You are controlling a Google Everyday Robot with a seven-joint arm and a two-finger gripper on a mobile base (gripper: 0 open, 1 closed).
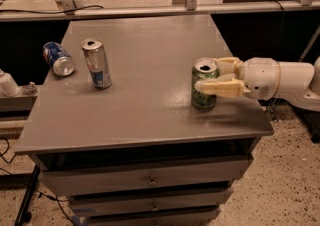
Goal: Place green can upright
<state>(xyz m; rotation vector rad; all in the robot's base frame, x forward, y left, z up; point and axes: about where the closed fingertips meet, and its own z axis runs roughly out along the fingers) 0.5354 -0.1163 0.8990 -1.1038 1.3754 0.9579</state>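
Note:
The green can (204,101) stands upright on the grey table (145,105), near its right edge, with its silver top open to view. My gripper (207,74) reaches in from the right and is opening around the can. One pale finger (220,89) crosses the can's front and the other (229,62) lies behind its rim. The can's base looks to be on the tabletop.
A slim silver-blue can (97,63) stands upright at the left middle of the table. A blue, red and white can (58,58) lies on its side at the left edge. Drawers sit under the tabletop. A metal rail runs along the back.

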